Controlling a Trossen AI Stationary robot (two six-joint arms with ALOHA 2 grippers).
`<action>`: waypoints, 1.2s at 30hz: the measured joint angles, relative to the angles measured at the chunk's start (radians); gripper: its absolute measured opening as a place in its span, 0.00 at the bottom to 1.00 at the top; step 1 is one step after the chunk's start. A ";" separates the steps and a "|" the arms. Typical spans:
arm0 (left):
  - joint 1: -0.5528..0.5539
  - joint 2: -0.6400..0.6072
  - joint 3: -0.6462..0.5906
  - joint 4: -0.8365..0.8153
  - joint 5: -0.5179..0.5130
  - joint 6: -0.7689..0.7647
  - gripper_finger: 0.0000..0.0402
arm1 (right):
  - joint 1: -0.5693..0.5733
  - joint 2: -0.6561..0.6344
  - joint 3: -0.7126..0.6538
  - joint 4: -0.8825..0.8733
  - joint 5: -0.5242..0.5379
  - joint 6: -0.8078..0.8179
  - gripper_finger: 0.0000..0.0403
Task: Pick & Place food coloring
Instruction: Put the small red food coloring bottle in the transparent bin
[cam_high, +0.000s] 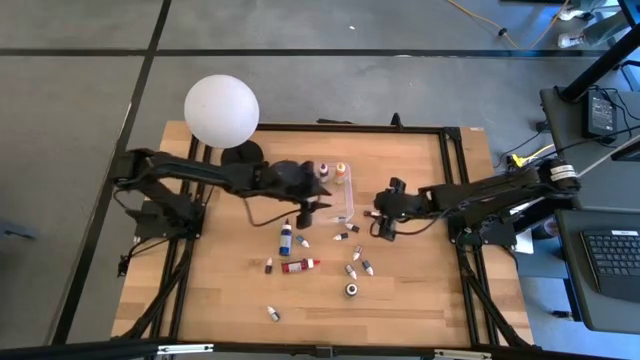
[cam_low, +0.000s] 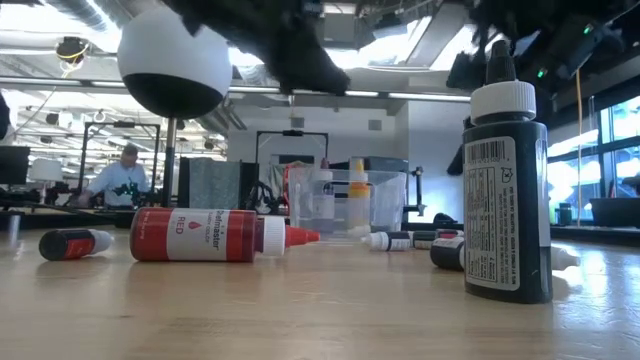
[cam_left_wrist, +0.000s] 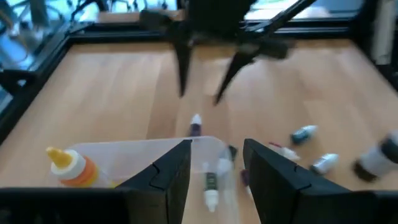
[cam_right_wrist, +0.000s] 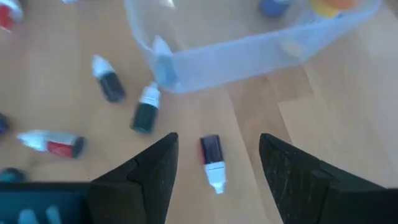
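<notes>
Food coloring bottles are scattered on the wooden table: a blue one (cam_high: 286, 237), a red one lying flat (cam_high: 300, 265) (cam_low: 210, 235), an upright black one (cam_high: 352, 290) (cam_low: 505, 190), and several tiny ones. A purple bottle (cam_high: 323, 170) and an orange-yellow bottle (cam_high: 341, 172) (cam_left_wrist: 68, 165) stand in the clear box (cam_high: 335, 195). My left gripper (cam_high: 312, 210) (cam_left_wrist: 217, 144) hovers open over the box's near end. My right gripper (cam_high: 382, 225) (cam_right_wrist: 217, 137) hangs open above a tiny dark bottle (cam_right_wrist: 212, 160) that lies on the table beside the box.
The big white globe lamp (cam_high: 221, 108) stands at the far left corner. A black frame (cam_high: 300, 128) borders the table. Tiny bottles lie thickly between the box and the black bottle; bare wood shows near the table's near edge (cam_high: 420, 310). A person sits in the room beyond (cam_low: 125, 178).
</notes>
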 joint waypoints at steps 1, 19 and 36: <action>-0.011 -0.027 -0.033 0.019 0.000 -0.006 0.36 | -0.006 0.019 0.000 -0.005 0.000 -0.007 0.56; -0.205 -0.174 -0.421 0.505 -0.006 -0.050 0.35 | -0.131 0.232 0.000 0.073 -0.180 -0.056 0.56; -0.257 -0.173 -0.421 0.381 -0.006 -0.055 0.36 | -0.151 0.290 0.002 0.092 -0.196 -0.056 0.29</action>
